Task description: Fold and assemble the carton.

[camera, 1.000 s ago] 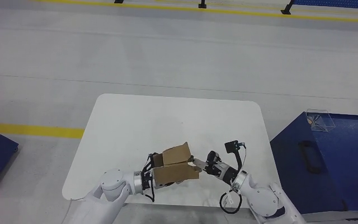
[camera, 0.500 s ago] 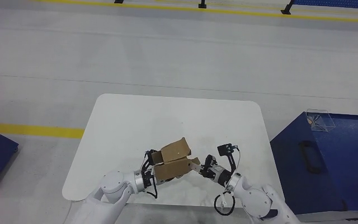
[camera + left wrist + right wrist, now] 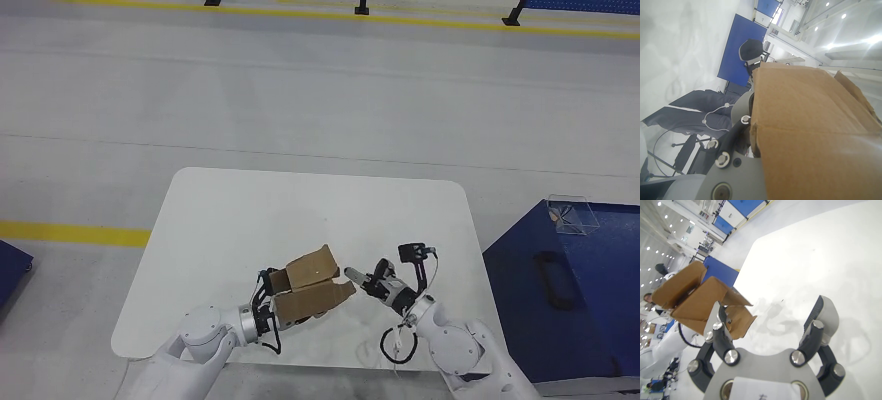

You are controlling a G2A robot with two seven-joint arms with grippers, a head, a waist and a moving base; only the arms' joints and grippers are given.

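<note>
A brown cardboard carton (image 3: 311,279), partly folded with loose flaps, hangs tilted over the near middle of the white table (image 3: 250,215). My left gripper (image 3: 272,303) is shut on its near-left end; in the left wrist view the carton (image 3: 810,121) covers most of that gripper, and one dark finger (image 3: 728,140) shows beside the cardboard. My right gripper (image 3: 356,275) is just right of the carton, open. In the right wrist view the right gripper (image 3: 770,304) holds nothing, and a carton (image 3: 696,300) flap lies right behind one finger (image 3: 721,315).
A blue cabinet (image 3: 560,290) stands to the right of the table, with a small clear box (image 3: 570,212) on top. The table's near edge (image 3: 330,362) runs close under both arms. Bare tabletop stretches beyond the carton.
The carton has tilted and shifted slightly to the left with the left gripper. The right gripper has moved off the flap's tip, farther from the table's near edge.
</note>
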